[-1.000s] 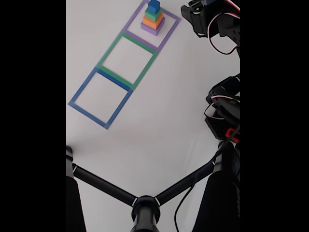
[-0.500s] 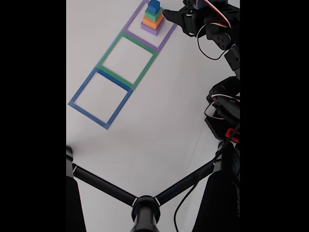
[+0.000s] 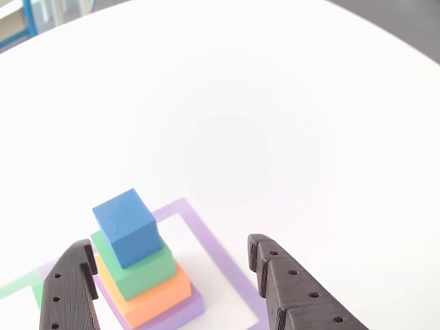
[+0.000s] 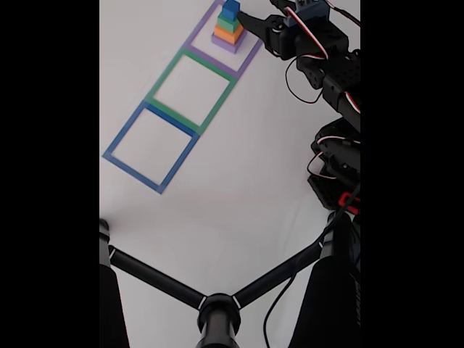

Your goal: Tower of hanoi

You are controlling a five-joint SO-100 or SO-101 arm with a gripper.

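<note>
Black gripper (image 3: 169, 271) fingers stand spread wide at the bottom of the other view, one finger (image 3: 69, 292) at the lower left and the other finger (image 3: 292, 292) at the lower right, with nothing pinched between them. Between the two, and a little nearer the left finger, rises the stack of blocks: a blue cube (image 3: 128, 225) on top, turned slightly askew, then a green block (image 3: 137, 271) under it, an orange block (image 3: 155, 294) below that, and a purple base block (image 3: 182, 311) whose edge peeks out at the bottom. The left finger sits just beside the green and orange layers; I cannot tell whether it touches them. The right finger is well clear of the stack, over the purple tape square (image 3: 223, 258) that frames the tower on the white table (image 3: 275, 103).

From the fixed view the gripper (image 4: 250, 20) reaches in from the right at the top of the scene, its tip close against the right side of the small tower (image 4: 229, 29), about level with the upper blocks. The arm (image 4: 326, 65) with its red and white wires runs down the right edge behind it. Away from the gripper, down and to the left in that view, lie a green tape square (image 4: 190, 93) sharing an edge with the purple one, and beyond it a blue tape square (image 4: 150, 145). Nearest the camera, a black stand (image 4: 217, 308) with two spreading legs crosses the bottom of the view.
</note>
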